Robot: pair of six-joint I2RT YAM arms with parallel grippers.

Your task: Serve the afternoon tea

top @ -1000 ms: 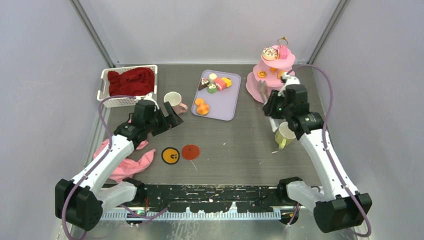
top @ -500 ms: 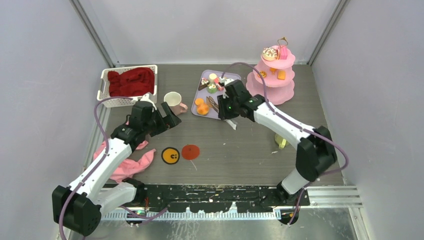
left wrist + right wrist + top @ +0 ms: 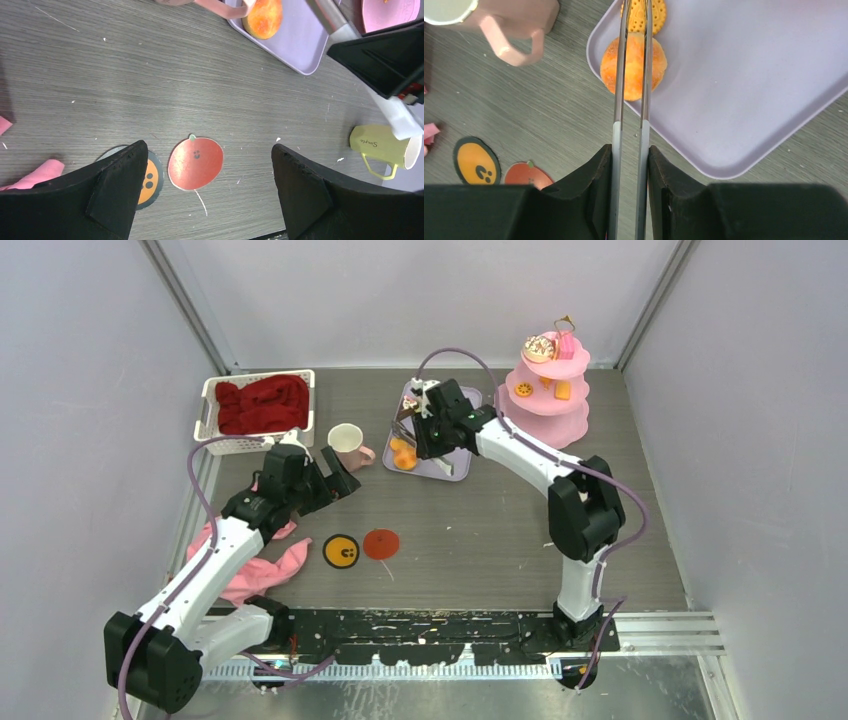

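My right gripper [image 3: 629, 150] is shut on long metal tweezers [image 3: 617, 135]. Their two arms reach out over an orange bun [image 3: 633, 70] and a round biscuit [image 3: 657, 12] on the lavender tray [image 3: 744, 90]; their tips are out of frame. From above, the right gripper [image 3: 428, 436] hangs over the tray's middle and back right part and hides some treats. A pink mug [image 3: 347, 440] stands left of the tray. My left gripper [image 3: 338, 478] hovers open and empty just in front of that mug. A yellow-green mug [image 3: 380, 145] lies on its side.
A pink tiered stand [image 3: 548, 405] at the back right carries a sprinkled cake [image 3: 541, 345] and orange pieces. A white basket [image 3: 212, 410] holds a red cloth [image 3: 258, 405]. An orange coaster [image 3: 341, 551], a red coaster [image 3: 380, 543] and a pink cloth [image 3: 255, 570] lie near the front.
My right arm has swung left from the tiered stand to the tray, carrying the tweezers over the orange bun. The left arm has barely moved.
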